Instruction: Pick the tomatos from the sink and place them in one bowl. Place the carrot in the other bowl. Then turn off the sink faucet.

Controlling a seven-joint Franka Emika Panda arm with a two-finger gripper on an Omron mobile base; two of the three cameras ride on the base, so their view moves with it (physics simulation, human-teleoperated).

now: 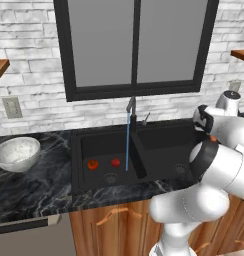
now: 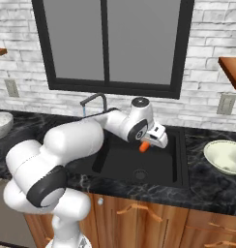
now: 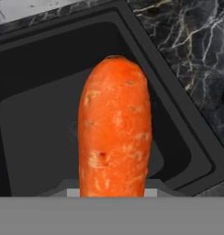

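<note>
Now | claw (image 2: 148,145) clamped on one carrot (image 2: 144,146) | two tomatos (image 1: 93,164) in sink (image 1: 104,145)

No text, label, brand, number or sign can be read on any surface (walls, counter, cabinets and appliances are all left unmarked).

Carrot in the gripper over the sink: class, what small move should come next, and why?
Probably carry the carrot sideways toward the pale cream bowl on the counter. The gripper holds it above the right basin of the sink, lifted off the bottom, while that bowl sits empty.
</note>
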